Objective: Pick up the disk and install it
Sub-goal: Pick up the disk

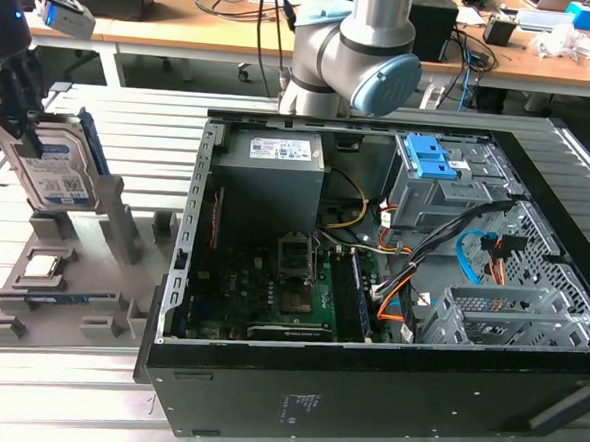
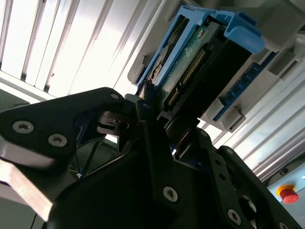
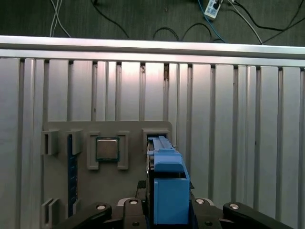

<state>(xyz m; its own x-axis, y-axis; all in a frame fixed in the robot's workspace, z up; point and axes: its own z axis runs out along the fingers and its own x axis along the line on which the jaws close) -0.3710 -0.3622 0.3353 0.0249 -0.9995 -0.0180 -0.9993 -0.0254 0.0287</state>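
Observation:
The disk [image 1: 56, 166] is a silver drive with a white-and-blue label in a bright blue frame. It stands upright over the grey holder [image 1: 70, 302] at the exterior view's left. My gripper [image 1: 28, 130] comes down from above and is shut on the disk's upper part. In the first wrist view the disk's blue frame [image 3: 167, 186] runs from the holder's slot [image 3: 155, 135] up between my black fingers [image 3: 128, 206]. The second wrist view shows the disk's connector edge [image 2: 188, 76] clamped in my gripper [image 2: 174, 126]. I cannot tell whether its lower edge has left the slot.
The open computer case [image 1: 184, 274] lies to the exterior view's right of the holder, with a blue drive bay latch [image 1: 429, 161] at its far side. A small square chip [image 3: 107, 148] and a blue memory strip [image 3: 72, 167] sit in the holder. A red button [image 2: 288, 193] is nearby.

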